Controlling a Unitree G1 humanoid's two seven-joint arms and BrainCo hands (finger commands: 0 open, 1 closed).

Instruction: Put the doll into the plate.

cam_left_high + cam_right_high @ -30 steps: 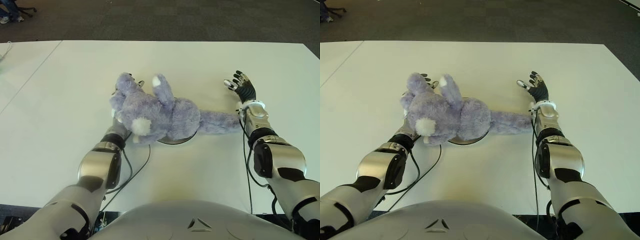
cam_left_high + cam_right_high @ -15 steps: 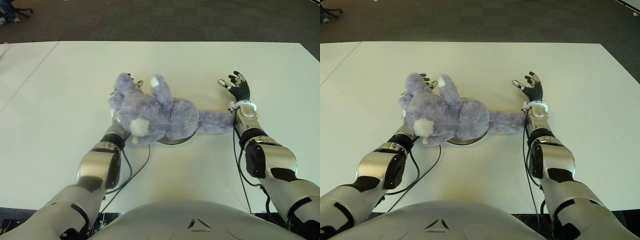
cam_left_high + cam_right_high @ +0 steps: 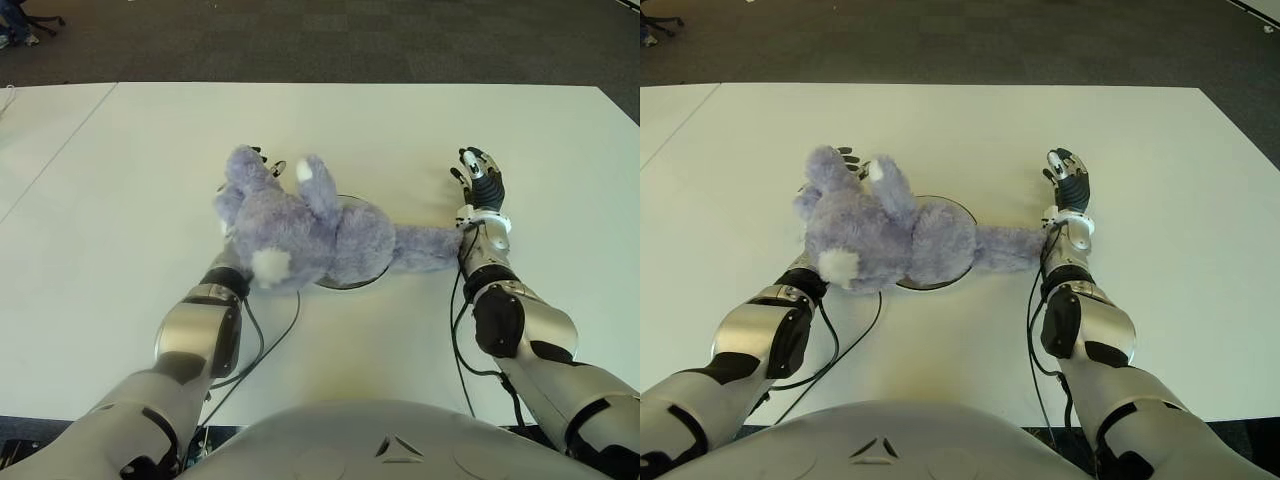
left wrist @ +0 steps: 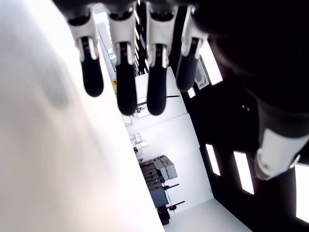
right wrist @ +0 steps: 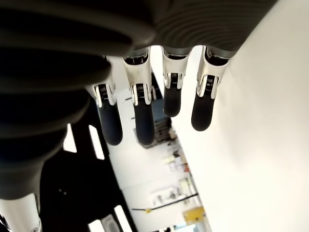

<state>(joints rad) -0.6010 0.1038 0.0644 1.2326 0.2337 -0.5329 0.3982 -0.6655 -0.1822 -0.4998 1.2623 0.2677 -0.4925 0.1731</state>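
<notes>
Doll [image 3: 310, 235] sprawls across plate [image 3: 352, 283], leg trailing toward right hand [image 3: 480, 180]. Both hands released, left hand [image 3: 262, 160] just behind doll's head; placement looks done.

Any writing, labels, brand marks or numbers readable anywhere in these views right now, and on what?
None can be read.
Doll: plain purple fur, no tag showing.
Plate: only its rim shows, unmarked.
Table: bare white.
Left hand, behind the doll, and right hand, right of it: no lettering visible.
Yellow patch in the right wrist view: too blurred to read.
</notes>
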